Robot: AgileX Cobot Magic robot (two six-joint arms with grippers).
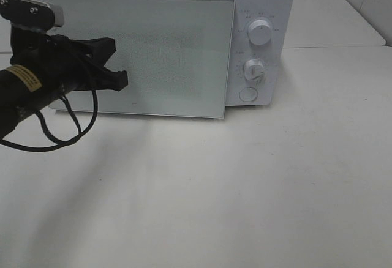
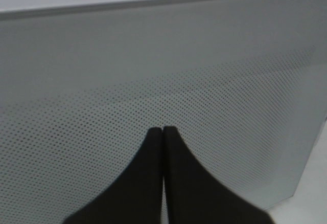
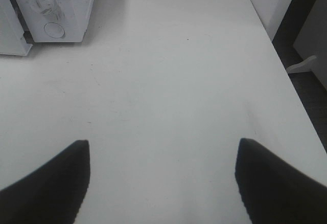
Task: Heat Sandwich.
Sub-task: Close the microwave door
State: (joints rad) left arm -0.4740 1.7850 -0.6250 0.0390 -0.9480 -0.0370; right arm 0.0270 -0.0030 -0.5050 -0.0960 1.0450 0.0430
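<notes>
The left arm [image 1: 37,87], before the microwave [image 1: 269,5], is a black tube with a yellow label [image 1: 24,78] in dark print. Its thin black cable [image 1: 73,132] loops below the microwave's door, and its black camera housing [image 1: 37,10] sits by the microwave's top corner. The left gripper [image 2: 162,130] and right gripper [image 3: 162,144] have matte black wedge fingers.

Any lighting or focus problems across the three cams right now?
Exterior high: soft arm shadow across the table at lower left; dial labels on the microwave too small to read. Left wrist: the door looks dim grey, its dot mesh is sharp, and the shut left gripper is a featureless black shape. Right wrist: even light; the open right gripper is black with soft edges.
</notes>
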